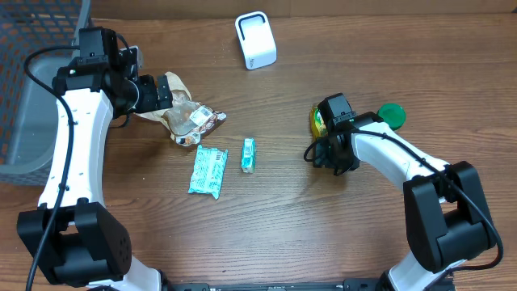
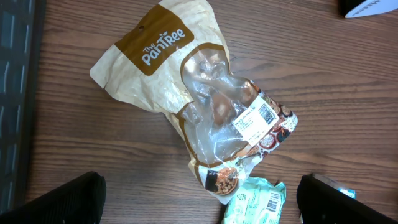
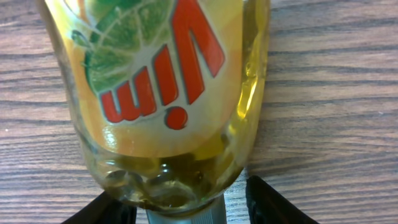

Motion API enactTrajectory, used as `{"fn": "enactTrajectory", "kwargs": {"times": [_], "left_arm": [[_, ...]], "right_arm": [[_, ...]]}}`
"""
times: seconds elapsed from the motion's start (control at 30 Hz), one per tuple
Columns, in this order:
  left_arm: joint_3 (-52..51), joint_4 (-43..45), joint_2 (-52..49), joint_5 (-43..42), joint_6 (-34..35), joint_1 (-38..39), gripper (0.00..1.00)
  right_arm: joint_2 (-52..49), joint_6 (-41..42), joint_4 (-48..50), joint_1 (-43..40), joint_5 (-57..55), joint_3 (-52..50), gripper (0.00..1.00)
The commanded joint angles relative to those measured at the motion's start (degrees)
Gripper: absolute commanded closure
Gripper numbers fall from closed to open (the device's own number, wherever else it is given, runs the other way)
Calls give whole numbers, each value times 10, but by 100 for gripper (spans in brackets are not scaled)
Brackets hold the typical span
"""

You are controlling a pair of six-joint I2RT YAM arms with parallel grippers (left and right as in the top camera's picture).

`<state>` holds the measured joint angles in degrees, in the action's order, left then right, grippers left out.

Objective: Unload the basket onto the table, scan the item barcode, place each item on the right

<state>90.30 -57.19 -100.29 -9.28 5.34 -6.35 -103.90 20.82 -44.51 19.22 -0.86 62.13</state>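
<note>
**Bottle sits between the right hand's fingers; scanner lies across open desk**

The yellow bottle (image 1: 317, 121) lies on its side on the right half of the desk (image 1: 323, 234), right under the right hand (image 1: 327, 150). In the right wrist view one rounded end of the bottle (image 3: 168, 93) sits between the two fingers (image 3: 277, 205). Its long axis runs straight away from the hand. The fingers flank it closely, but it is not possible to tell whether they have clamped on it or only stand beside it.

The right arm is by far the nearer one. The left hand (image 1: 164, 90) is well apart on the other side of the desk. It is spread wide and holds nothing, poised over a crumpled snack bag (image 2: 186, 93) whose printed label (image 2: 254, 120) faces up.

The white scanner (image 1: 255, 39) stands near the desk's far edge. From the bottle it lies away from the robot and over toward the left arm's side. The desk between bottle and scanner is bare wood, so a lifted bottle should have a free path.

A green disc (image 1: 393, 115) lies just beside the right arm on its outer side, out of that path. A teal packet (image 1: 208, 171) and a small teal pack (image 1: 249, 154) lie nearer the middle, on the robot's side of that path. The grey basket (image 1: 24, 89) is off at the left edge.

No barcode shows on the bottle here, so it will probably need turning at the scanner.
</note>
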Motion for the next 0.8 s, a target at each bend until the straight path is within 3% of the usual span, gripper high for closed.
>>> {"fn": "enactTrajectory", "kwargs": {"times": [0.0, 0.17, 0.33, 0.57, 0.77], "left_arm": [[1, 1, 2, -7, -17, 5, 0], [1, 1, 2, -7, -17, 5, 1], [1, 1, 2, -7, -17, 5, 0], [1, 1, 2, -7, -17, 5, 0], [1, 1, 2, -7, -17, 5, 0]], "right_arm": [[-2, 2, 3, 1, -6, -7, 50], [-2, 2, 3, 1, -6, -7, 53], [-2, 2, 3, 1, -5, -7, 67], [-1, 2, -6, -3, -6, 10, 69], [-1, 2, -78, -3, -5, 76, 72]]}}
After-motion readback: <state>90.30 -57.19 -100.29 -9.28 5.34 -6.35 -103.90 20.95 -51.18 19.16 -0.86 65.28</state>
